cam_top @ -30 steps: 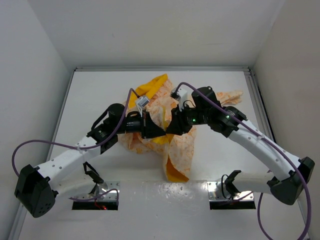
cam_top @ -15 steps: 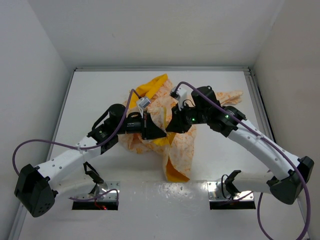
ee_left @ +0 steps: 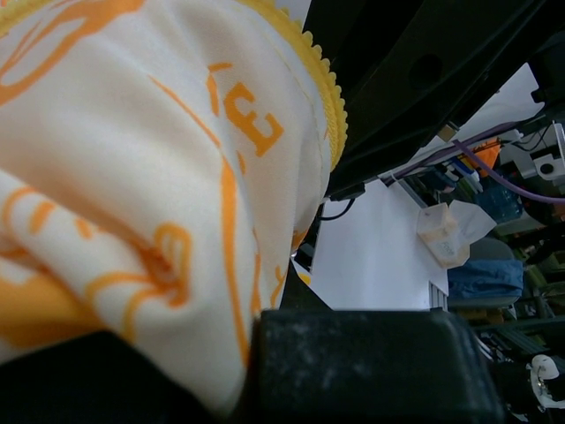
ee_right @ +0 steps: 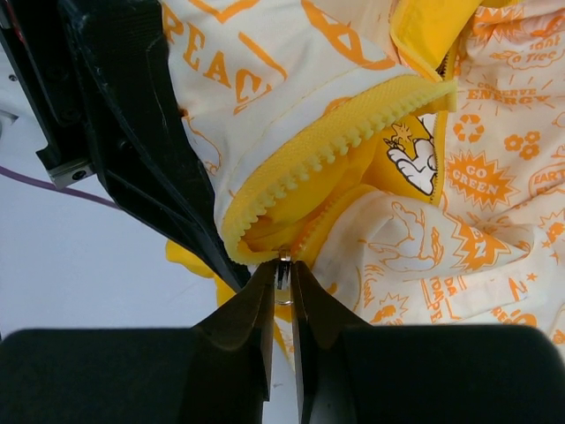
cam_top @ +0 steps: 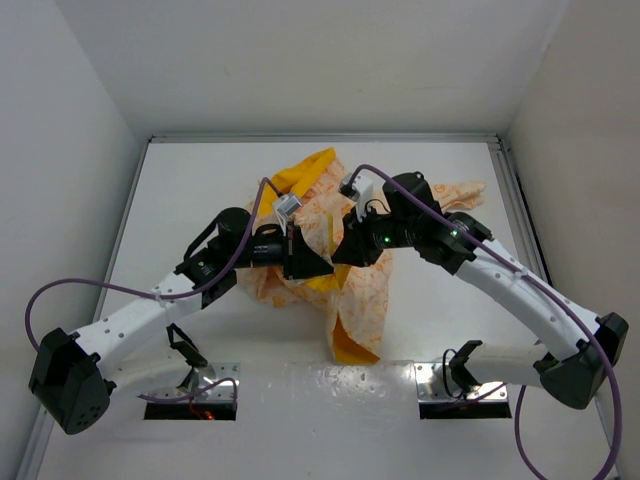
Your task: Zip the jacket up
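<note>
The jacket (cam_top: pixel 350 300), cream with orange print and yellow lining, lies bunched in the middle of the table. My left gripper (cam_top: pixel 312 262) is shut on a fold of its fabric (ee_left: pixel 159 203) near the yellow zipper edging (ee_left: pixel 325 88). My right gripper (cam_top: pixel 345 250) meets it from the right. In the right wrist view the right gripper (ee_right: pixel 282 276) is shut on the small metal zipper pull (ee_right: pixel 283 287), at the low end of the open yellow zipper teeth (ee_right: pixel 327 146). The left gripper's black body (ee_right: pixel 132 132) sits right beside the pull.
White walls enclose the table (cam_top: pixel 180 190) on the left, far and right sides. A jacket sleeve (cam_top: pixel 462 190) reaches toward the right wall. Purple cables (cam_top: pixel 60 290) loop beside both arms. Metal mounting plates (cam_top: pixel 200 385) lie at the near edge.
My right gripper has stayed right beside the left gripper since a second ago. In the last half second nothing visibly moved.
</note>
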{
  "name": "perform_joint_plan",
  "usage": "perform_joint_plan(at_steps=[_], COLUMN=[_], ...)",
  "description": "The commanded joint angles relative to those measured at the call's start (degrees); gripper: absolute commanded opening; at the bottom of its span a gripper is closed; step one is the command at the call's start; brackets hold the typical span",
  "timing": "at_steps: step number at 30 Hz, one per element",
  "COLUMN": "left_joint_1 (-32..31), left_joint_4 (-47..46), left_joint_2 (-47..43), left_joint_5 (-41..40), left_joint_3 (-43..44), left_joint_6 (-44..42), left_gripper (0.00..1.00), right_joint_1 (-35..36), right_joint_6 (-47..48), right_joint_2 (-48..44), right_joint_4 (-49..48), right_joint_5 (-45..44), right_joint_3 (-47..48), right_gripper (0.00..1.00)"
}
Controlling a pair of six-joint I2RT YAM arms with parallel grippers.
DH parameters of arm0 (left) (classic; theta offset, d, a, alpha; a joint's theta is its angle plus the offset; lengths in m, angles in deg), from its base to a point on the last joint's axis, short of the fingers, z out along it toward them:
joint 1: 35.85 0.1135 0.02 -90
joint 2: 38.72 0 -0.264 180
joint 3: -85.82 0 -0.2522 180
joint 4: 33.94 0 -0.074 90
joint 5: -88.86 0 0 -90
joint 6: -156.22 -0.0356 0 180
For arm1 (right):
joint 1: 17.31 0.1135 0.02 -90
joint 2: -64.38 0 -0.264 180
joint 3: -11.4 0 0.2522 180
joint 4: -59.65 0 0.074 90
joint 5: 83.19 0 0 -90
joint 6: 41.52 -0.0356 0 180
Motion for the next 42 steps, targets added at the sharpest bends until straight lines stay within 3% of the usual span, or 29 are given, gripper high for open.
perform_joint_plan(at_steps=[1,6,9,42], left_joint_1=[-0.9,-0.9,-0.9,-3.0], left_joint_4=[-7.3,-8.5,-9.2,-5.7], left_joint_2=[-1.4,-1.4,-1.4,-3.1], left_joint_5=[2.8,4.0,4.0,4.0], left_joint_3=[1.0,1.0,1.0,-5.5], left_joint_6=[0.8,1.3,1.9,0.3], left_gripper=[0.00,0.00,0.00,0.00], right_joint_1=[0.6,0.6,0.5,-5.1], right_joint_6=[1.6,2.3,2.8,-4.4], right_joint_2=[-0.9,-0.9,-0.8,-0.6], right_joint_4=[-1.3,-1.8,-1.9,-12.3], right_joint_5=[0.4,0.8,1.2,-2.0], right_joint_3=[-0.9,-1.4,-1.4,4.1], right_gripper=[0.13,0.08,0.00,0.00])
